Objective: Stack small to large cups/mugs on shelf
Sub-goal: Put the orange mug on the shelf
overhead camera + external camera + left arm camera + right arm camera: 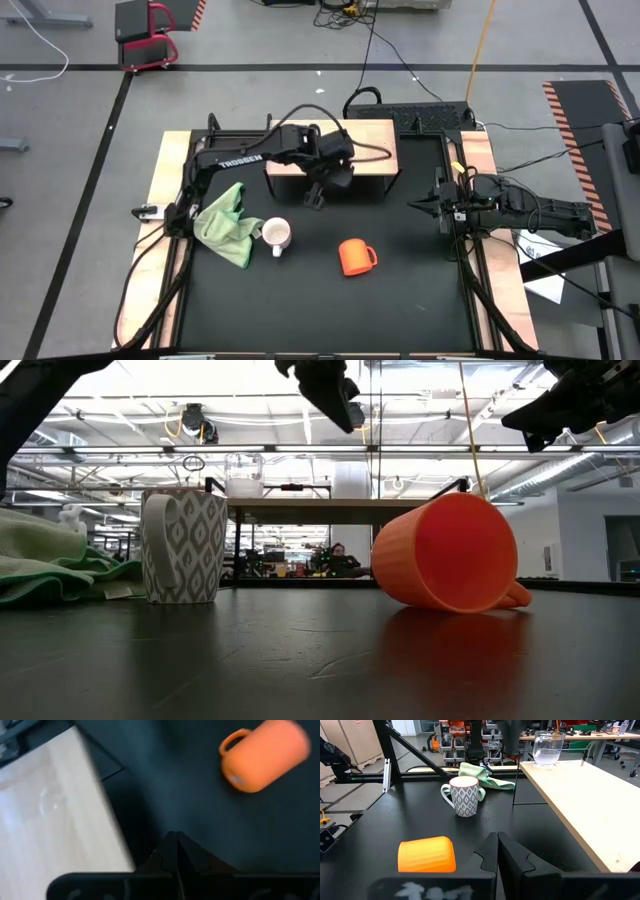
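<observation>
The shelf (375,140) stands at the table's far side. The clear glass cup (547,749) stands upright on the shelf top near its left end, also seen in the low view (243,475); in the high view my left arm hides it. The white patterned mug (276,235) stands upright on the table beside the green cloth (228,225). The orange mug (355,256) lies on its side, handle toward the right. My left gripper (316,198) hangs shut in the air just in front of the shelf's near edge. My right gripper (425,207) waits shut at the table's right, touching nothing.
The green cloth (482,776) lies crumpled at the table's left, against the white mug (464,795). Light wooden strips (482,165) run along both table sides. Open black table surface lies between the two mugs and the near edge.
</observation>
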Robot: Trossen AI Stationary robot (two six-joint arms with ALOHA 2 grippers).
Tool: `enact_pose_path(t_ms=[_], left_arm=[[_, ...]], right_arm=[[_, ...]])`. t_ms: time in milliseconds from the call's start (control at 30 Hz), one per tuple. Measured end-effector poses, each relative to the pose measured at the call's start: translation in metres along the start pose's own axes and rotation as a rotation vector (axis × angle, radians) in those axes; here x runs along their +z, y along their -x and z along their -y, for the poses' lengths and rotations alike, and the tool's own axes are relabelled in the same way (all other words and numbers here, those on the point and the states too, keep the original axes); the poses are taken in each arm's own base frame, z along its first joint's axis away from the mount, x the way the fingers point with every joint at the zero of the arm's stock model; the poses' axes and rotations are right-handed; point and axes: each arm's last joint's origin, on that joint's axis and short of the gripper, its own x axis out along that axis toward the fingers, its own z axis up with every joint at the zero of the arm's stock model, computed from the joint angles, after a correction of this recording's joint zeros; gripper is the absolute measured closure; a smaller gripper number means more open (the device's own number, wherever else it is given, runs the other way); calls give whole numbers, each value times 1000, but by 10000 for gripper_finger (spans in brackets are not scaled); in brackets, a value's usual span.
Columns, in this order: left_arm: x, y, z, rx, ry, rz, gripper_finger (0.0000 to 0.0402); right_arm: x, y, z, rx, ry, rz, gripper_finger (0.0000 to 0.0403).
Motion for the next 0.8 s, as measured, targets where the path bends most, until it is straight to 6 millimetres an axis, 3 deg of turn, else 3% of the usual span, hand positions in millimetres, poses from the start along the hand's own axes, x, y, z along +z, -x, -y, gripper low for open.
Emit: enact_pose_path(t_ms=[233, 533, 733, 800], left_arm=[[12, -2, 19, -52, -14, 27, 401], [29, -10, 47, -271, -65, 178, 401], [33, -16, 60, -223, -89, 122, 401], [33, -10, 61, -183, -91, 113, 401]], right_arm=[[0, 0, 0, 0, 0, 0, 403], [0, 0, 0, 0, 0, 0, 403], [0, 0, 0, 0, 0, 0, 403], [0, 0, 0, 0, 0, 0, 403]])
